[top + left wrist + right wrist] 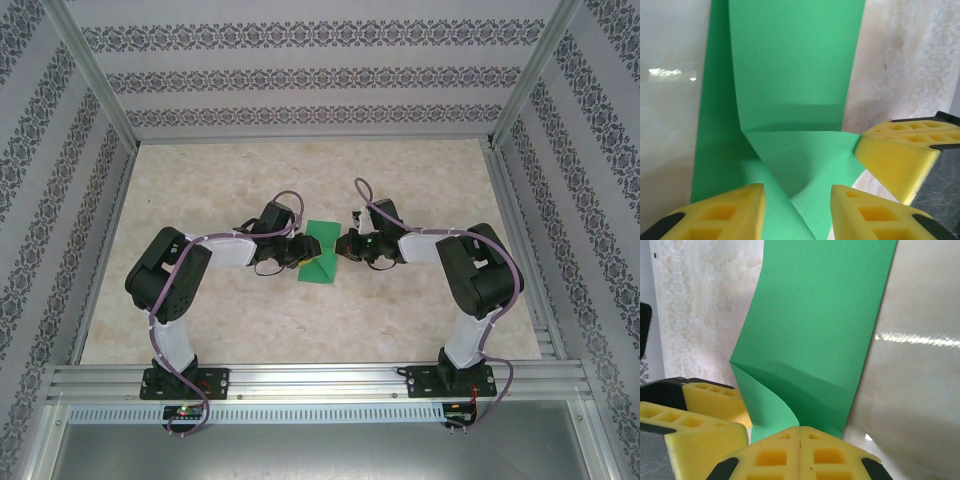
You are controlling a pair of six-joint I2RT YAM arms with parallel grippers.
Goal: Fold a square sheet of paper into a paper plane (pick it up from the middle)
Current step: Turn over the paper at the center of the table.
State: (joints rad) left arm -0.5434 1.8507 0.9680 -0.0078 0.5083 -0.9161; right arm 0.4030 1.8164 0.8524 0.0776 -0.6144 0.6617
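The square sheet of paper is bright green and lies on the table between both arms. One corner is folded over into a raised, curling flap. My right gripper is shut, and the tip of that flap runs into the seam between its pads. In the left wrist view its yellow finger touches the flap's right corner. My left gripper stands open over the sheet's left edge, its pads on either side of the fold and touching nothing. From above, the left gripper and right gripper flank the sheet.
The pale marble-patterned table top spreads out around the sheet. Patterned walls and aluminium posts close in the back and sides. The aluminium rail with both arm bases runs along the near edge.
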